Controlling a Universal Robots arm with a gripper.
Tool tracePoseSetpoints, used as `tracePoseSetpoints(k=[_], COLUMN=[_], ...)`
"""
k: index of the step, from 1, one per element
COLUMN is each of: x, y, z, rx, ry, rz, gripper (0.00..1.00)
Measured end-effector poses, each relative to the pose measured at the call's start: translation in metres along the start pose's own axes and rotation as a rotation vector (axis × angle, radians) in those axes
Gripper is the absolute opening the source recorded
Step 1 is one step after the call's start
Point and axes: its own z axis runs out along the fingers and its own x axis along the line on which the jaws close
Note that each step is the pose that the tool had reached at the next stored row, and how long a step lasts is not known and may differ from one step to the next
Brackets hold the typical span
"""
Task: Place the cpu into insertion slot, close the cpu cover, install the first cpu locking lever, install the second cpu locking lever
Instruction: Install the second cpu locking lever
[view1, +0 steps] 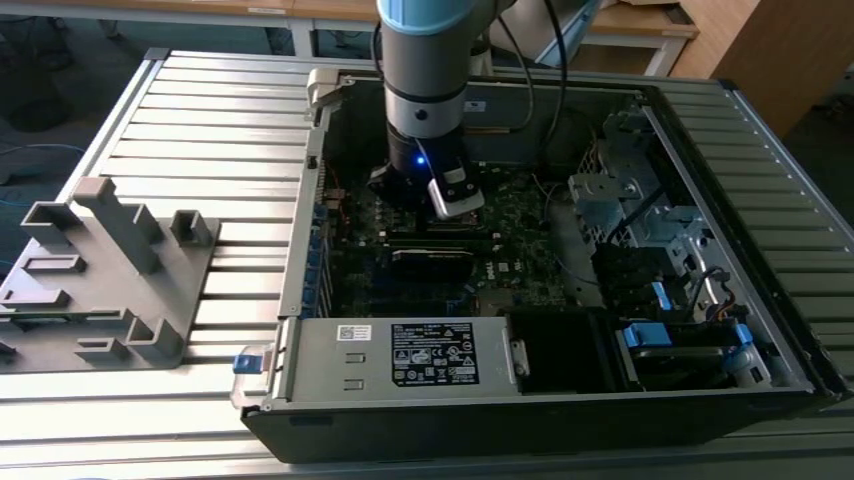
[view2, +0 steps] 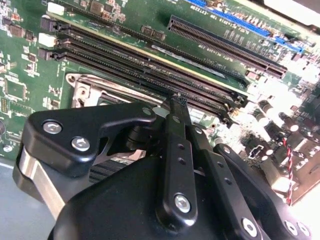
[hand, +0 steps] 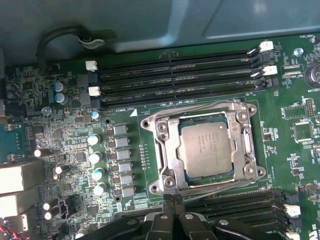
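One cpu (hand: 206, 148) is sitting flat in the slot (hand: 248, 145), framed by one cover (hand: 167, 145) that is lying down around it, near the middle of the motherboard (hand: 75, 100). One gripper (hand: 172, 200) is hovering just beside the socket's edge, on the side next to a bank of memory slots (hand: 235, 205); its jaws are appearing drawn together at the tip with nothing between them. In the exterior view the arm (view1: 424, 90) is reaching straight down into the open computer case (view1: 561, 400), which is resting on the table (view1: 200, 120). The work seems to be standing at the lever stage: chip seated, frame down. Judged advice: the tip should be meeting the thin wire lever squarely, pressing down and sideways under its hook without scraping the chip face or nearby capacitors. Count: two memory banks flanking the socket, four slots showing in the far one (hand: 180, 75); one grey fixture (view1: 100, 270) beside the case.
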Motion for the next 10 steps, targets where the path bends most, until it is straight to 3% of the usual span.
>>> tracePoseSetpoints(k=[10], x=[0.0016], y=[0.0000], z=[0.0030], rx=[-0.0197], ry=[0.0029], rz=[-0.015], gripper=[0.11])
